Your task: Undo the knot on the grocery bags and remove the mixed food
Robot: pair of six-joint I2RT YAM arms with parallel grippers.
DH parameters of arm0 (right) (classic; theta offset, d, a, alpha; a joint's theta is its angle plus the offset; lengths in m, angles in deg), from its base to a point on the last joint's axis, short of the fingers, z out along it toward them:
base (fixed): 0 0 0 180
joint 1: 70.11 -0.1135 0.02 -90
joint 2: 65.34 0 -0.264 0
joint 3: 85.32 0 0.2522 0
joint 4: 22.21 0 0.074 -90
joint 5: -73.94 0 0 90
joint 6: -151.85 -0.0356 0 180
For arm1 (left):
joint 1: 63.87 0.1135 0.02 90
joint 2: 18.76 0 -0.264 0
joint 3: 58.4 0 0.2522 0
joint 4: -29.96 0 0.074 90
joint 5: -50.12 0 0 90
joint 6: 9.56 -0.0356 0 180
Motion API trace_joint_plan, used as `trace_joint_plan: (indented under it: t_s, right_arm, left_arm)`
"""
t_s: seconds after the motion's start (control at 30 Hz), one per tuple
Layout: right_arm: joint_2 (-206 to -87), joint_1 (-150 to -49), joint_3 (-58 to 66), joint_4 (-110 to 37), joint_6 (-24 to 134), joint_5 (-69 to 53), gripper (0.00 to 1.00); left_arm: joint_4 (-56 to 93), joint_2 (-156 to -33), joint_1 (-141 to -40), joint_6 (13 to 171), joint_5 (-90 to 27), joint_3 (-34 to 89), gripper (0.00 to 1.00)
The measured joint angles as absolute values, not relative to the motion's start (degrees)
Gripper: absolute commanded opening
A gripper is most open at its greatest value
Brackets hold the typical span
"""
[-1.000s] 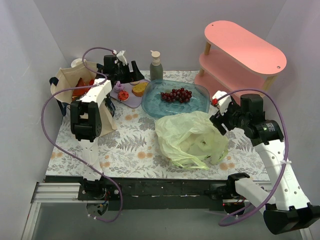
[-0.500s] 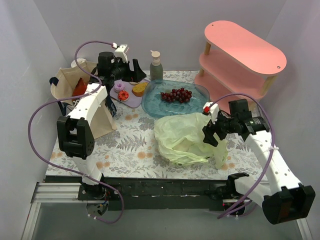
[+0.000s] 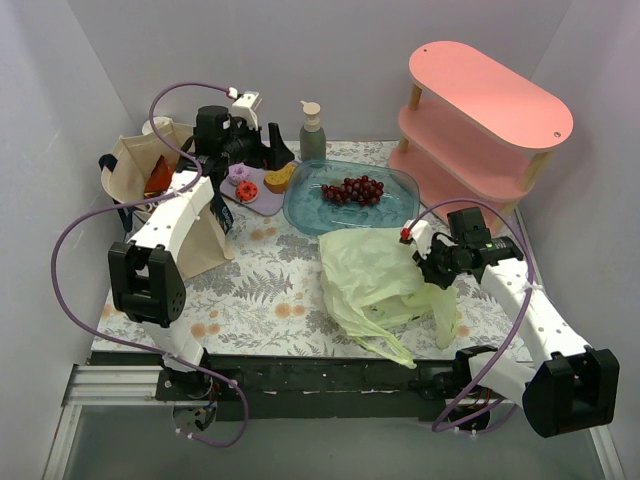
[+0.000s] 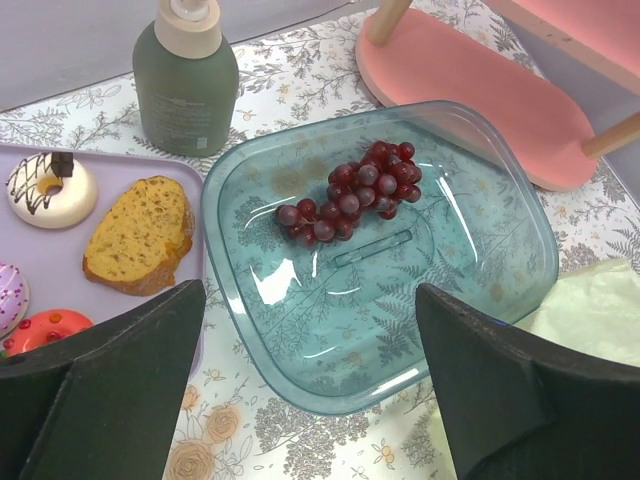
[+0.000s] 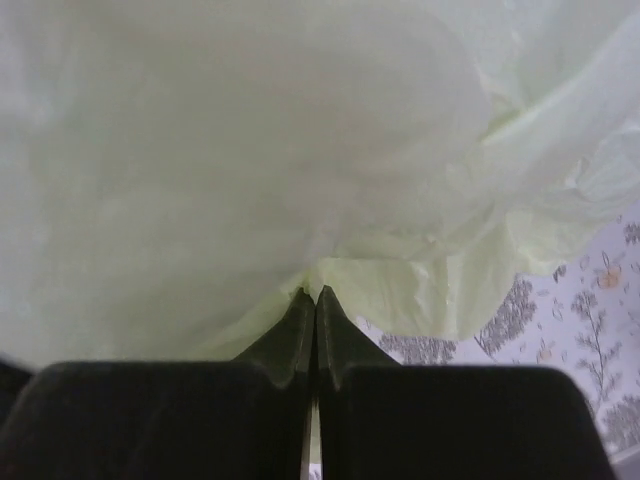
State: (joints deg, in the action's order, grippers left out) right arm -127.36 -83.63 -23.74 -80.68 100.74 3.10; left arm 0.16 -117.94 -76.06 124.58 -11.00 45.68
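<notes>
**Step in hand:** moving the emptied pale-green plastic bag (image 3: 372,275) aside with the right gripper (image 5: 315,298).

**1. Claw state.**
- The right gripper's jaws are pressed together on a fold of the bag's film. In the right wrist view the film bunches at the tips and fans out ahead of and above them.
- The left gripper (image 4: 310,300) stands wide apart and holds nothing, over the near rim of the clear blue tray (image 4: 500,270).

**2. Location of task items.**
- The bag lies directly ahead of the right gripper. A loose tail of film trails on the near side of that claw.
- No tied knot can be made out in any view.
- The bunch of dark red grapes (image 4: 350,192) lies in the tray, ahead of the left gripper and between its jaws as its wrist camera sees it.
- The canvas tote (image 3: 135,180) stands behind that claw, on the side away from the tray. A red packet (image 3: 158,178) shows in its mouth.

**3. Procedure (judged).**
- Thin film stretches, tears and slips, so pull slowly and away from the bag's bulk.
- Lift rather than drag, so that nearby things do not ride along.
- Verify that the pinch holds before moving the bag.
</notes>
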Motion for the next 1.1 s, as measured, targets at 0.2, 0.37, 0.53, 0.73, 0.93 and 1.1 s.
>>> trace_joint_plan:
  t_s: [0.2, 0.37, 0.53, 0.73, 0.93, 1.1]
  right_arm:
    - [-128.0, -80.6, -26.8, -87.9, 110.4, -10.0, 0.01]
    - [-126.4, -65.5, -30.6, -93.7, 119.5, -25.4, 0.01]
    - [-124.0, -50.3, -29.7, -92.7, 125.6, -35.4, 0.01]
    - [-131.5, -41.0, -15.9, -92.5, 126.6, -36.8, 0.52]
    - [-136.4, -40.7, 4.8, -96.4, 126.4, -19.2, 0.73]
    - [-141.4, -41.3, 18.2, -104.0, 123.1, -4.4, 0.78]
  left_arm:
    - [0.1, -116.7, -76.7, 123.5, -12.2, 45.1, 0.87]
    - [-0.1, -116.7, -77.7, 123.4, -15.3, 45.0, 0.95]
    - [-1.0, -116.7, -78.0, 122.7, -21.5, 45.6, 0.97]
    - [-3.7, -113.5, -77.8, 118.6, -28.8, 47.0, 0.98]
    - [-7.0, -103.6, -77.1, 111.6, -37.8, 47.0, 0.98]
    - [-11.8, -96.8, -77.0, 104.6, -46.2, 47.0, 0.98]
